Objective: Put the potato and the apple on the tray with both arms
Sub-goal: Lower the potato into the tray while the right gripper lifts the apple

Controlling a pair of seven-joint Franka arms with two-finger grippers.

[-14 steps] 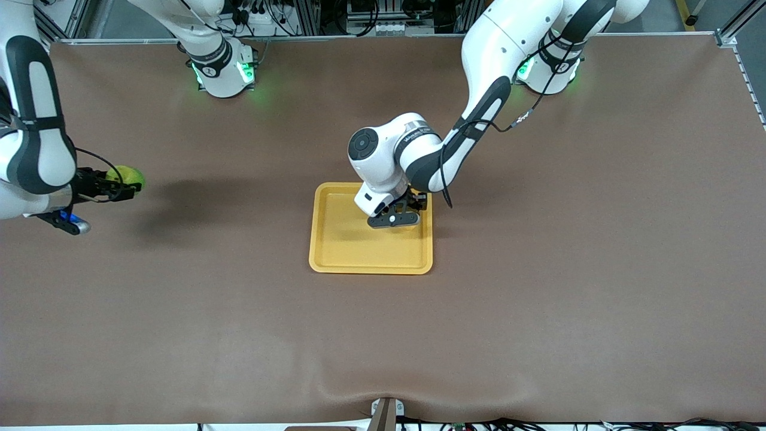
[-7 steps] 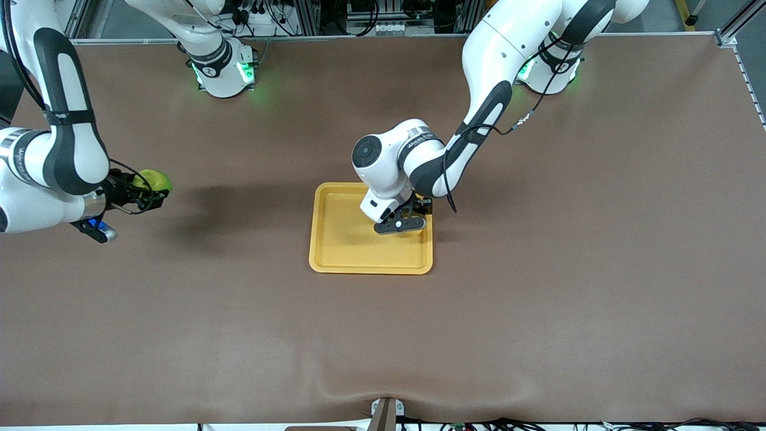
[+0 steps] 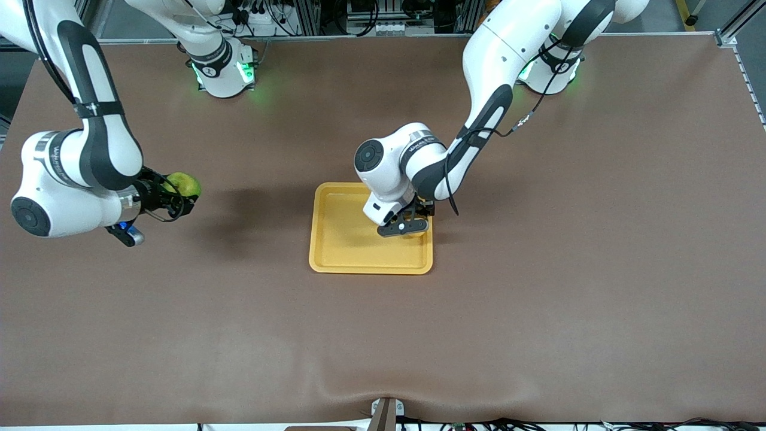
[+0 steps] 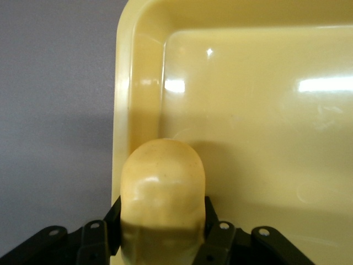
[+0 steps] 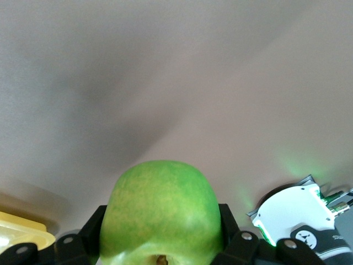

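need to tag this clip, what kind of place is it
Probably a robotics lab bench: two arms bolted along a brown-covered table, aluminium framing and cabling by their bases. The left gripper holds a potato over a tray; the right gripper carries an apple.

potato [image 4: 162,193] base cut off | fingers [image 4: 220,243] mostly hidden (apple [image 5: 161,212] likewise)

text: none readable | left arm [image 3: 419,157] wrist band: small dark print, illegible | right arm [image 3: 72,173] wrist band: same, illegible | right arm's base [image 3: 222,73]: small mark, can't make out
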